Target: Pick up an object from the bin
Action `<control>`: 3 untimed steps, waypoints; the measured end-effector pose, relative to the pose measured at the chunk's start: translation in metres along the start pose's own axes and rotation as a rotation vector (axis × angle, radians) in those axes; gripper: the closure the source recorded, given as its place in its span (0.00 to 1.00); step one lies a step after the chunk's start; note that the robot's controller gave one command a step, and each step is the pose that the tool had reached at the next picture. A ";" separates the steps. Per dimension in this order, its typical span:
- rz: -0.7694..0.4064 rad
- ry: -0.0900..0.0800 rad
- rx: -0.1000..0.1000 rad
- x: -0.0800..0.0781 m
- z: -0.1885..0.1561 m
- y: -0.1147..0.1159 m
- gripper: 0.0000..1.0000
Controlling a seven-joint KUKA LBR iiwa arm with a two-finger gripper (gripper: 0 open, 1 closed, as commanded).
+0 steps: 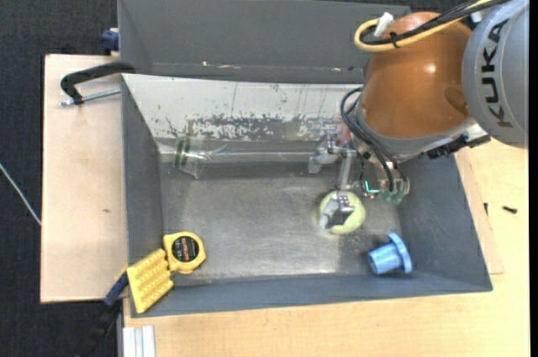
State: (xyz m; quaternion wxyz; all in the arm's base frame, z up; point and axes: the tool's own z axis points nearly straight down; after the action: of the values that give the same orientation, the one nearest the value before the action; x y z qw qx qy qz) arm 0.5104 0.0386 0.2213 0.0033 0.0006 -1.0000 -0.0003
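The arm (496,70) reaches into the grey metal bin (139,179) from the right. The letters "KUKA" read sideways in black on its pale casing. Below that sits a rounded orange cover (416,86), with a yellow cable looped over its top.

The tool (340,209) hangs down from under the cover and sits low over a small pale yellow-green ball (356,217), which lies on the bin floor right of the middle. The tool's metal end overlaps the top of the ball. Whether it is set wide, set narrow or closed on the ball cannot be told from this angle.

Just beside the ball, toward the front right corner, lies a blue plastic cap (388,255), apart from the tool. A clear plastic tube (244,157) lies on its side along the foot of the back wall. In the front left corner, well apart from the tool, a yellow tape measure (184,251) with a dark round face touches a yellow ridged comb (149,281). The marking on the face is too small to read.
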 end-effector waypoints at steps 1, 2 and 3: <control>0.001 -0.009 -0.001 -0.002 -0.004 0.000 0.00; -0.100 -0.012 0.000 -0.021 0.058 -0.044 0.00; -0.116 -0.011 0.001 -0.016 0.060 -0.077 0.00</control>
State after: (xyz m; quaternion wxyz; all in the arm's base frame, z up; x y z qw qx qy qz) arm 0.5263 -0.0381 0.1614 -0.0023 0.0587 -0.9983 -0.0001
